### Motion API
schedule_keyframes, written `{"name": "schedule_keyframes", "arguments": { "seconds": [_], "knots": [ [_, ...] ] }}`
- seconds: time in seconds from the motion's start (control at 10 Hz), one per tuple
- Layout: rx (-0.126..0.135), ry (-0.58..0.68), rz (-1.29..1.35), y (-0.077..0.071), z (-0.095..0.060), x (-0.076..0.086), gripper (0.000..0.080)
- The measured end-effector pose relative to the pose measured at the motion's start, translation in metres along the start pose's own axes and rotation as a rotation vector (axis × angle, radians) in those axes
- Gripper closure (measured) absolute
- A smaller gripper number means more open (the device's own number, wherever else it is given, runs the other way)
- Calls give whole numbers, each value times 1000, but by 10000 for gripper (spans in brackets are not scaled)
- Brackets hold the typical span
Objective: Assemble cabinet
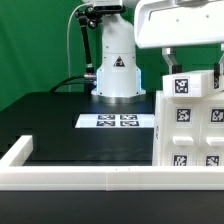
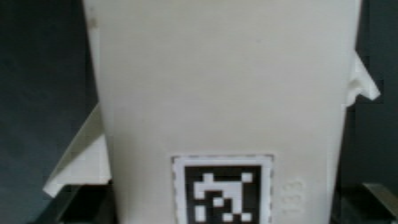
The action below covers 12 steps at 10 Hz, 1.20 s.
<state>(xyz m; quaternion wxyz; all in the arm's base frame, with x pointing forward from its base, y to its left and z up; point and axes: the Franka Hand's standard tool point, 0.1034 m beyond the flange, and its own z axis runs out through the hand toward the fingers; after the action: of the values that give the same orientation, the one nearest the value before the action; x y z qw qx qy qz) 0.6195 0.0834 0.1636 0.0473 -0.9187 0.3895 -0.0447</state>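
the cabinet [image 1: 190, 125] is a tall white block with square black-and-white tags on its face, standing at the exterior view's right edge of the black table [image 1: 60, 125], just behind the white rim [image 1: 90, 178]. the gripper [image 1: 192, 62] comes down onto its top, fingers either side, clamped on a loose top piece. in the wrist view the held top piece fills the middle, the cabinet showing beneath it at the sides. a marker board [image 1: 117, 122] lies flat mid-table before the arm's base [image 1: 117, 70]. a green backdrop [image 1: 35, 45] hangs behind.

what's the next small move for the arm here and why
Probably a small turn to line the held top piece up with the cabinet, then letting go. The gripper sits at the top of the cabinet, which stands upright against the white rim. The fingers have closed on the top piece.
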Motion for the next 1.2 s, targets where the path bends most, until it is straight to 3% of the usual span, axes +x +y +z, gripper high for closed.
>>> {"name": "schedule_keyframes", "arguments": {
  "seconds": [1.0,1.2],
  "knots": [
    [-1,-18,998,2,1,-6,239],
    [-1,-30,1077,1,1,-6,239]
  ]
}}
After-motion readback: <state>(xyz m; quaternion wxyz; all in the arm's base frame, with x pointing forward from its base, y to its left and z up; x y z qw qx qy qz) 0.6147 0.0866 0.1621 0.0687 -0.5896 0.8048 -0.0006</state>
